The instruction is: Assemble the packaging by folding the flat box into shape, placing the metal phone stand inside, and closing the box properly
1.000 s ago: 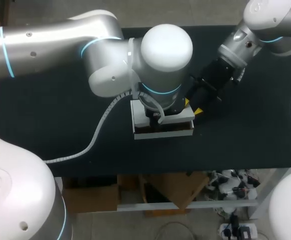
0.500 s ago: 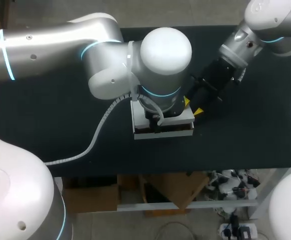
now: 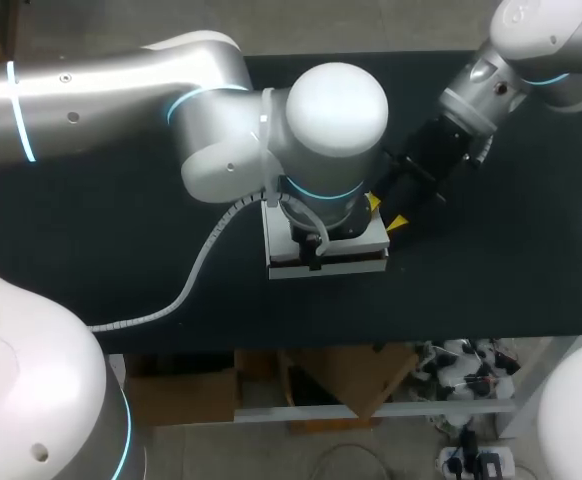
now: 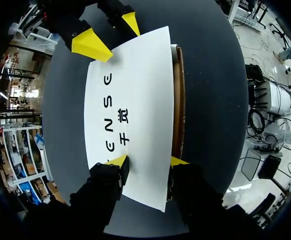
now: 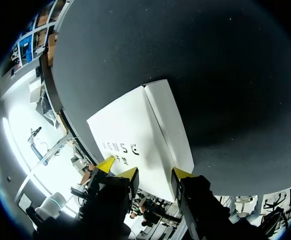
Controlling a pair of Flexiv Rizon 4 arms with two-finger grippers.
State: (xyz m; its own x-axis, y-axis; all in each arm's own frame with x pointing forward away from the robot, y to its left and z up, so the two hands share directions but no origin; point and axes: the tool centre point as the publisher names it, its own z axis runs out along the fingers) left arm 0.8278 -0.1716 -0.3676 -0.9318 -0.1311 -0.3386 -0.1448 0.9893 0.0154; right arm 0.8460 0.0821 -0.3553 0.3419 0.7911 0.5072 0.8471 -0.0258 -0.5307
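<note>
A white box [image 3: 377, 240] with printed lettering on its lid lies on the black table [image 3: 121, 250], near the middle. In the left wrist view the lid [image 4: 135, 100] lies nearly flat, with a brown cardboard strip [image 4: 178, 100] showing along one long side. My left gripper [image 4: 148, 160] stands open over the box's near end, one tip on the lid and the other at the brown edge. My right gripper [image 5: 155, 174] is open at the opposite end [image 3: 386, 213], its tips touching the lid's edge. The phone stand is not visible.
My left arm's big wrist housing [image 3: 336, 110] hangs over the box and hides most of it in the head view. A white cable [image 3: 196, 270] trails across the table to the left. Bare black table surrounds the box.
My left arm has shifted slightly to the right. The brown strip at the box's front looks thinner, so the lid sits lower. The right arm has stayed put.
</note>
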